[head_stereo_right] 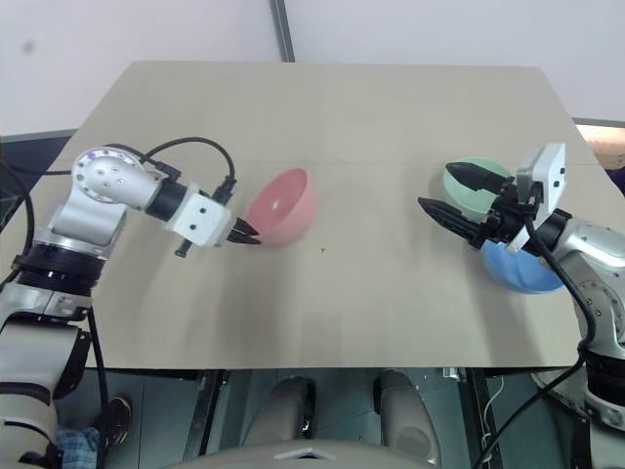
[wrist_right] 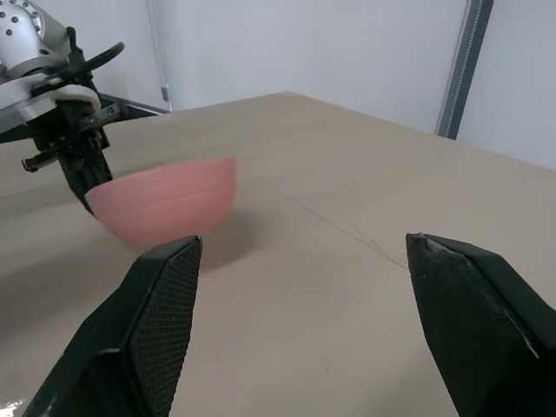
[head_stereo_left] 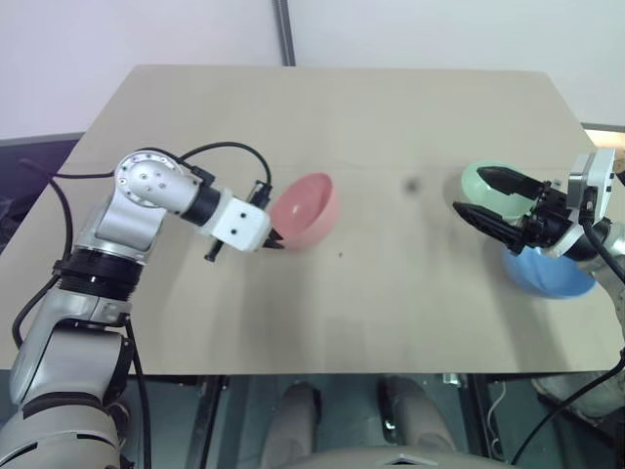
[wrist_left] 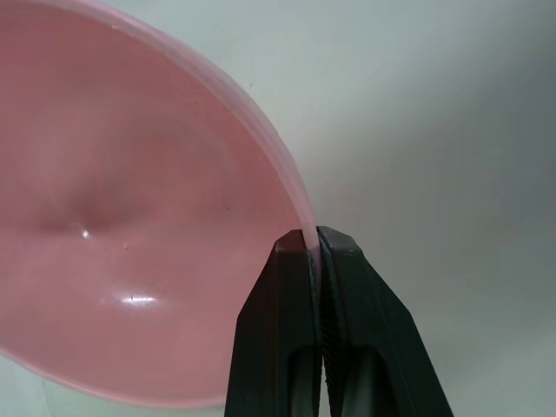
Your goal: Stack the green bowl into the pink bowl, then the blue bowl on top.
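Jaws, left gripper (head_stereo_left: 273, 241): pinching rim of smooth round salmon-pink plastic bowl (head_stereo_left: 305, 209), tilted at table centre-left.
Jaws, right gripper (head_stereo_left: 488, 198): spread, empty.
Right side: pale mint-green plastic bowl (head_stereo_left: 479, 180), sky-blue plastic bowl (head_stereo_left: 547, 275), apart.
Progress: 0 of 2 stacked.

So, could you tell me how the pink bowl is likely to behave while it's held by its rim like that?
The pink bowl looks like thin plastic, so probably light. The left gripper pinches only its rim, so it may swing or slip. Its rounded underside would likely rock when set down.
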